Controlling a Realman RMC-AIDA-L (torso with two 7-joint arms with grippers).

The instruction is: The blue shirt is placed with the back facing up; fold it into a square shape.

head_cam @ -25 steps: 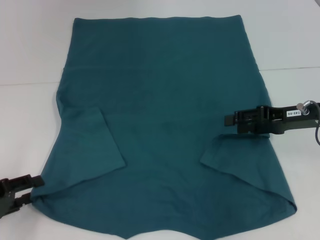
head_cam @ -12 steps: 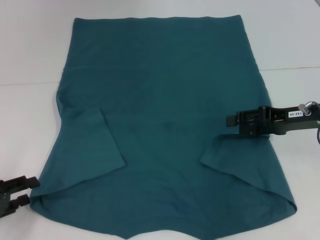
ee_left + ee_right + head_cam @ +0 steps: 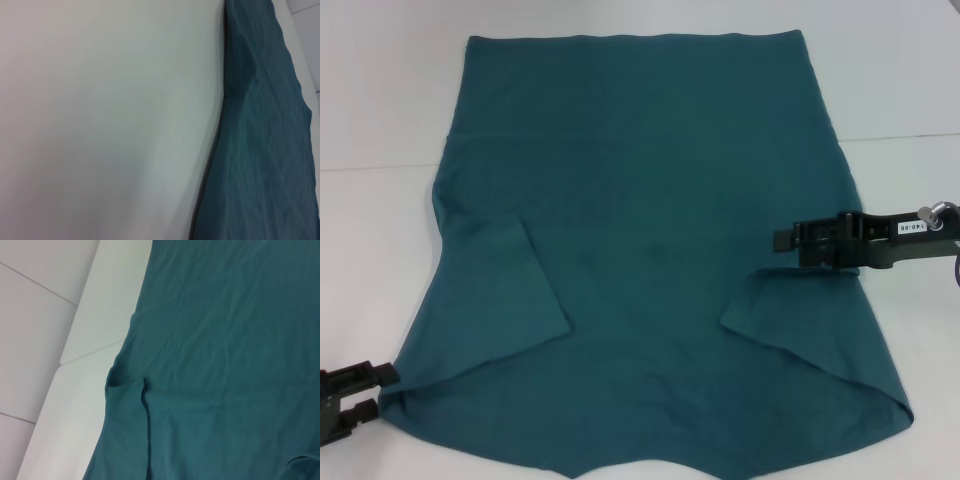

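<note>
Left end effector (image 3: 382, 390) low, prongs apart — right end effector (image 3: 782, 241) outstretched.

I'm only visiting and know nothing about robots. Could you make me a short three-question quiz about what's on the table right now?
1. True or false: both sleeves of the blue shirt are folded inward onto its body.
2. Which gripper is over the shirt's side edge, near a folded sleeve? A) left gripper B) right gripper
3. Fill in: the left gripper sits at the shirt's near ____ corner.

Key
1. True: the flaps at and lie on the cloth.
2. B: the right gripper reaches in from the right; the left one is off the cloth on the white table.
3. Left.
</note>
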